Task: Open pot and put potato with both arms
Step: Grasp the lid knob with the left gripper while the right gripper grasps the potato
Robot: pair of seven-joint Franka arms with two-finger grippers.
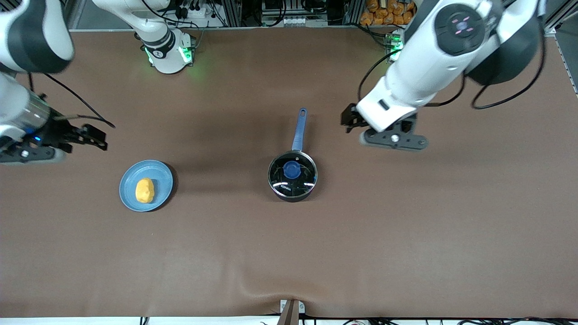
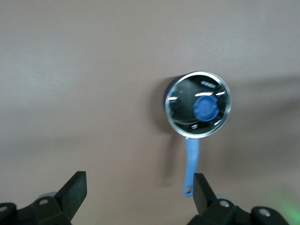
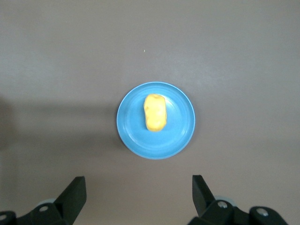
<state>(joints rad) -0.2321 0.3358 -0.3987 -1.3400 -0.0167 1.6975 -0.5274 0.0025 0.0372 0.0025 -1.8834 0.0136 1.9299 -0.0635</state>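
The black pot (image 1: 292, 183) stands mid-table with its glass lid and blue knob (image 1: 292, 170) on, its blue handle (image 1: 299, 128) pointing toward the robots' bases. It also shows in the left wrist view (image 2: 178, 101). The yellow potato (image 1: 145, 190) lies on a blue plate (image 1: 161, 174), toward the right arm's end; the right wrist view shows the potato (image 3: 155, 112) too. My left gripper (image 1: 348, 119) is open and empty, up over the table beside the handle; in its own view (image 2: 139, 187) the handle tip is close to one finger. My right gripper (image 1: 95, 137) is open and empty, over the table beside the plate, as its own view (image 3: 139, 190) shows.
The brown table cover (image 1: 406, 234) has a small wrinkle at its edge nearest the front camera. Both arm bases and cables stand along the edge where the robots are. The plate (image 3: 178, 126) shows whole in the right wrist view.
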